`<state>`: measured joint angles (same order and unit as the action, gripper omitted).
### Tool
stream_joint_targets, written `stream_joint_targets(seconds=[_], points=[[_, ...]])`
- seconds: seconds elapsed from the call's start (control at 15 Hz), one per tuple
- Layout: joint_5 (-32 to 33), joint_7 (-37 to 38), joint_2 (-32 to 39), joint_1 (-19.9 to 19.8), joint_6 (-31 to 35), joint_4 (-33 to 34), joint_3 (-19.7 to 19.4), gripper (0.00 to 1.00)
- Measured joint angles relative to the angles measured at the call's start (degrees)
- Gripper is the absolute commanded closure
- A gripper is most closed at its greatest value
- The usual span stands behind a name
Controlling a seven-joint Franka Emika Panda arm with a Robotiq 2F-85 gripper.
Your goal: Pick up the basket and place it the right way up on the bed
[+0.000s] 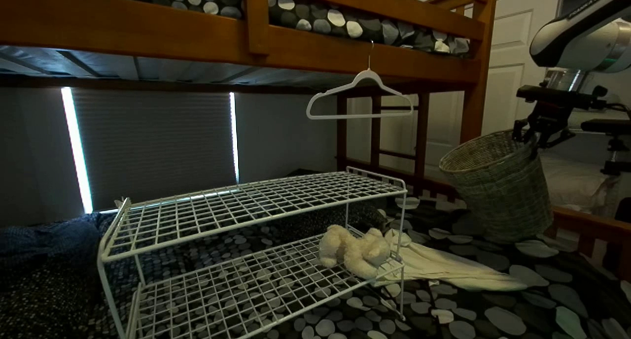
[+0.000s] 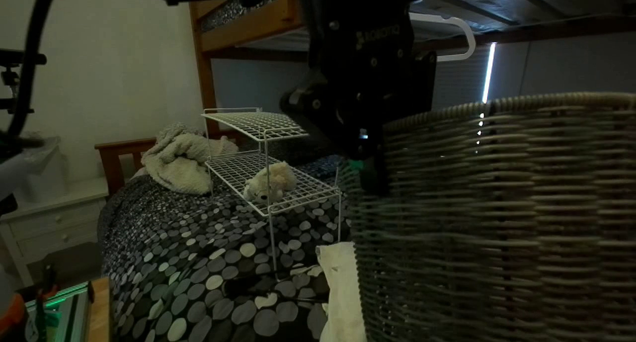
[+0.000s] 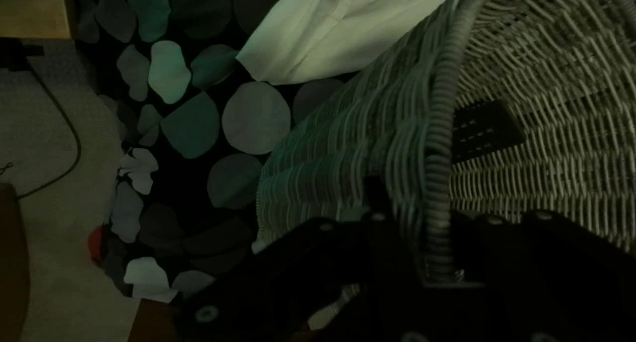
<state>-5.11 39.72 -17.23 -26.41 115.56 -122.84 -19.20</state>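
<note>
Pinching the thick, wrapped rim (image 3: 441, 133) of a round, bucket-shaped basket of grey-tan woven wicker (image 1: 498, 196), the black two-fingered claw (image 1: 535, 143) has one dark finger (image 3: 387, 247) outside the wall and the other inside. The grip falls between one and two o'clock on the basket, which is at about three o'clock in an exterior view. It is tilted, not upright: the wide mouth leans toward eleven o'clock, the narrower base points toward five. Fine strands run around the wall (image 2: 477, 222), and near the rim in an exterior view pale specks of light show through the weave. The wrist view gives the outside a greenish cast; a dark, four-sided patch shows inside the mouth, and I cannot tell what it is.

The basket is over the lower bunk of a brown wooden-framed bunk bed (image 1: 315, 53) with dark bedding patterned in grey and white circles (image 1: 505, 322); whether the base touches it cannot be told. A cream cloth (image 1: 443, 267) lies at the basket's seven o'clock. Between eight and nine stands a white two-tier wire rack (image 1: 254, 225), a cream plush toy (image 1: 367, 255) on its lower tier. At ten hangs a white clothes hanger (image 1: 360, 116).
</note>
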Motion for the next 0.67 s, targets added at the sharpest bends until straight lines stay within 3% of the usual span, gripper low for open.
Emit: stream_joint_targets(seconds=[0.67], points=[[-21.9, -4.7, 4.8, 3.5, 0.1, 4.5, -1.3, 0.98]])
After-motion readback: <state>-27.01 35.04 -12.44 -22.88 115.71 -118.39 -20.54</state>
